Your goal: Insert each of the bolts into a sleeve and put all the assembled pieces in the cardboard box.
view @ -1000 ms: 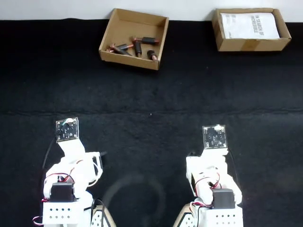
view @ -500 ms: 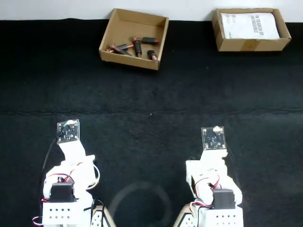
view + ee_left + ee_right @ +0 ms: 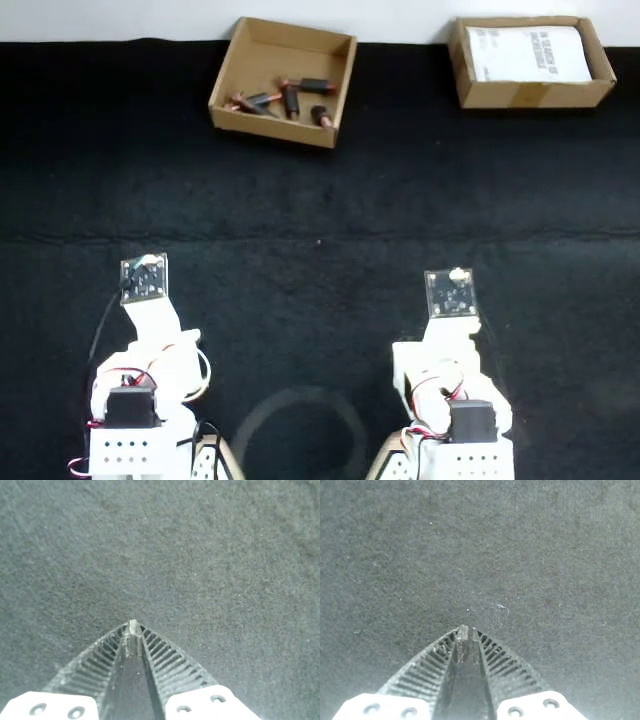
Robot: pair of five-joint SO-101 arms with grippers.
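A cardboard box stands at the far edge of the table, left of centre, with several bolt-and-sleeve pieces lying inside it. Both arms are folded back at the near edge. My left gripper is shut with nothing in it, its tips over bare black cloth. My right gripper is likewise shut and holds nothing, above the same cloth. In the high view the left arm sits at the lower left and the right arm at the lower right.
A second cardboard box holding a printed white sheet sits at the far right. Black cloth covers the whole table between the arms and the boxes.
The left arm drew back toward its base and its side-sticking finger folded in over the first half second. The right arm pulled back slightly. Since then nothing has moved.
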